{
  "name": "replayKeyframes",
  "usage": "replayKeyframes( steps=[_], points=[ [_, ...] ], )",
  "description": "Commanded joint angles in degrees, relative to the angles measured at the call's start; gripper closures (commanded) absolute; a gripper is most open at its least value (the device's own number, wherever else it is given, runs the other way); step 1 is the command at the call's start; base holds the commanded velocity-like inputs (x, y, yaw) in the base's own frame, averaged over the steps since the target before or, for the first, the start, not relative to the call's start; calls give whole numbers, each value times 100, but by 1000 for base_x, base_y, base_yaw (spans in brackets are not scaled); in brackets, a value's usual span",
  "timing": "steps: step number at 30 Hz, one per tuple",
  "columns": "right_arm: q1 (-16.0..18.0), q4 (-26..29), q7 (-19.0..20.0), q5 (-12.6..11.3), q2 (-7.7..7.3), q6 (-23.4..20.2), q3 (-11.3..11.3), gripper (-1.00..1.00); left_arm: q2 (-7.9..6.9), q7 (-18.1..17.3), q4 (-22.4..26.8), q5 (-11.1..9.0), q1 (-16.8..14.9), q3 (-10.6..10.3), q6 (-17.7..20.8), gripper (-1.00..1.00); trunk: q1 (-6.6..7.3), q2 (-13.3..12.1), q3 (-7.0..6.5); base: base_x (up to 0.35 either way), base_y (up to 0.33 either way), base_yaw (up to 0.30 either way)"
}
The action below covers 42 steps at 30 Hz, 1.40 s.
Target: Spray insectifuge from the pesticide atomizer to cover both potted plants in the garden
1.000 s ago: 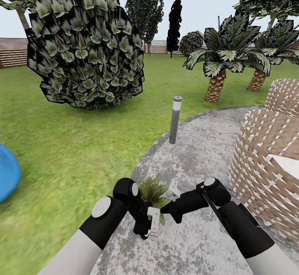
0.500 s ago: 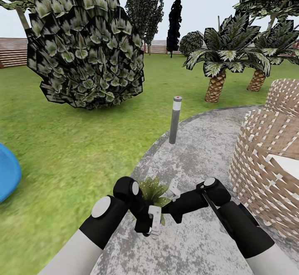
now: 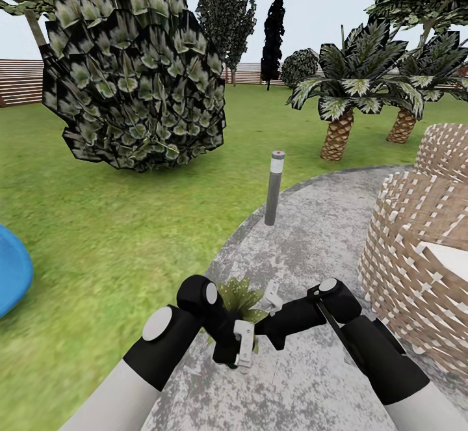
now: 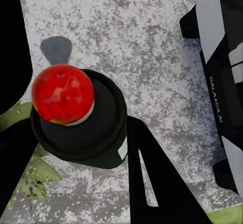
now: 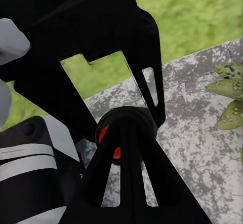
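Observation:
One potted plant (image 3: 235, 296), a low rosette of green leaves, sits on the grey patio (image 3: 312, 236) of the garden, right under both hands. My left gripper (image 3: 244, 344) is shut on the pesticide atomizer (image 4: 83, 130), a dark bottle seen end-on with a round red top (image 4: 63, 93), held just beside the leaves (image 4: 31, 174). My right gripper (image 3: 272, 297) points in from the right. Its fingers converge, shut, with their tips at the atomizer's top (image 5: 129, 118). More leaves (image 5: 229, 96) show beside it.
A grey bollard light (image 3: 274, 187) stands at the patio edge ahead. A woven wicker chair (image 3: 416, 242) fills the right side. Lawn (image 3: 110, 223) spreads left, with a blue object (image 3: 10, 275), a big bush (image 3: 136, 73), palms (image 3: 338, 99) and a slatted fence (image 3: 19, 80).
My left gripper with the atomizer has shifted slightly to the right, closer to the right gripper. The rest stays as it was.

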<state>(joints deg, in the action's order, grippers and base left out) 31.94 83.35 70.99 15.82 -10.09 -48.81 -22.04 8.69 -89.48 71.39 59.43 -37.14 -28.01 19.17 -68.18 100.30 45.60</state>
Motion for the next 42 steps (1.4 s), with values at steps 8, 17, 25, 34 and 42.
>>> replayKeyframes(
  steps=[8,17,25,34,42],
  points=[
    [5,7,46,52,-1,-32,-5,100,1,-35,76,33,-4,-3,60,100,0,3,5,0,0,0],
    [5,8,46,51,-1,-32,-4,100,-2,-35,77,33,-4,4,60,100,0,3,5,0,0,0],
    [5,10,46,53,-1,-32,-10,100,-15,-32,59,42,32,48,52,100,0,3,5,0,0,0],
    [5,14,46,53,-1,-32,-10,100,-47,-18,16,46,49,541,52,100,0,3,5,0,0,0],
    [5,49,46,53,-3,-32,-31,100,-81,-13,9,50,81,1229,2,100,0,3,5,0,0,0]
  ],
)
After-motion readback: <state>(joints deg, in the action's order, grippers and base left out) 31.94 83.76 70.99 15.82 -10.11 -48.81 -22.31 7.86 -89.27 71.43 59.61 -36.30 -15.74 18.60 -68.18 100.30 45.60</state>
